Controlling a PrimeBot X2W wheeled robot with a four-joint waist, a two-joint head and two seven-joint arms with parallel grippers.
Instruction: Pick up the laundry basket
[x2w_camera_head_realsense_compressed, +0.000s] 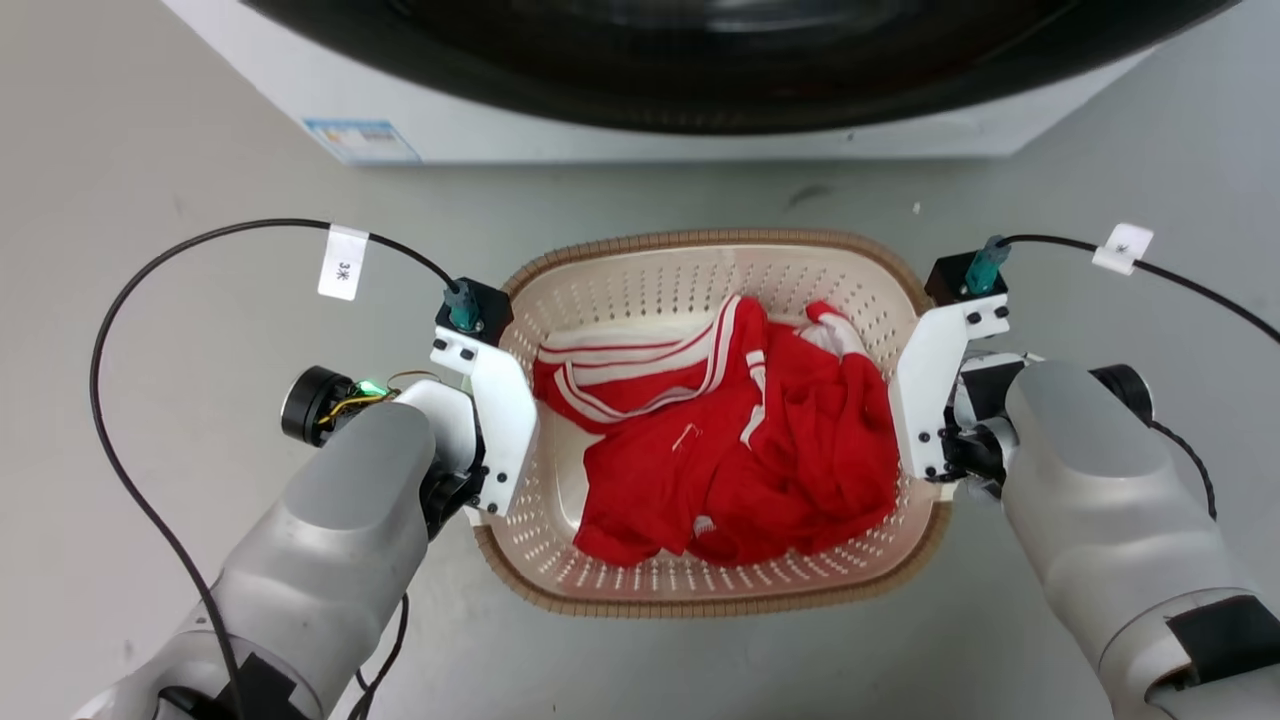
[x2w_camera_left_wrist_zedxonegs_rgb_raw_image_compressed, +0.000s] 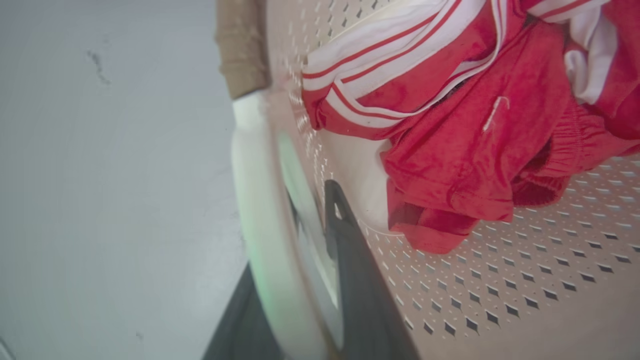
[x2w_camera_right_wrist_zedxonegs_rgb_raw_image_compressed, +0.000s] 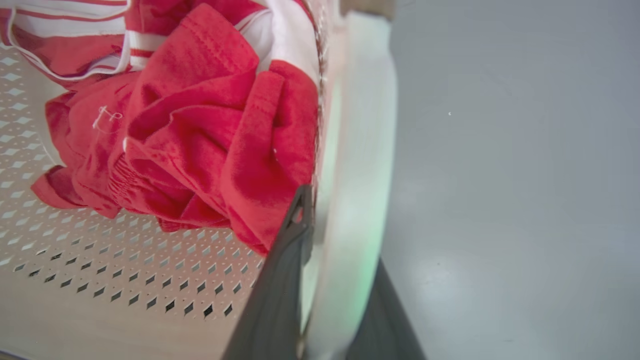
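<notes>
The laundry basket (x2w_camera_head_realsense_compressed: 700, 602) is held up off the floor (x2w_camera_head_realsense_compressed: 150, 150), just in front of the washing machine (x2w_camera_head_realsense_compressed: 600, 140), with its long sides running across the head view. An arm reaches in at each short end. This symmetry looks deliberate: a wide, soft-walled tub lifted from one side would tip and spill.

The left gripper (x2w_camera_left_wrist_zedxonegs_rgb_raw_image_compressed: 292, 235) straddles the white left handle (x2w_camera_left_wrist_zedxonegs_rgb_raw_image_compressed: 260, 200), with one dark finger inside against the perforated wall and the other outside over the floor. The right gripper (x2w_camera_right_wrist_zedxonegs_rgb_raw_image_compressed: 340, 230) mirrors it on the right handle (x2w_camera_right_wrist_zedxonegs_rgb_raw_image_compressed: 355, 175). Each pair appears closed on its handle, though the plastic so near the lens is blurred and I cannot judge how firmly. I judge the hold made and the lift already begun (the base seems to be clear of the floor).

The basket is a cream-white rounded rectangle with a brown woven-look rim. Its walls are punched with small diamond-shaped holes. Red clothes with white stripes (x2w_camera_head_realsense_compressed: 740, 450) are heaped inside, spreading nearly from end to end. That weight may pull the middle down as the basket rises.
</notes>
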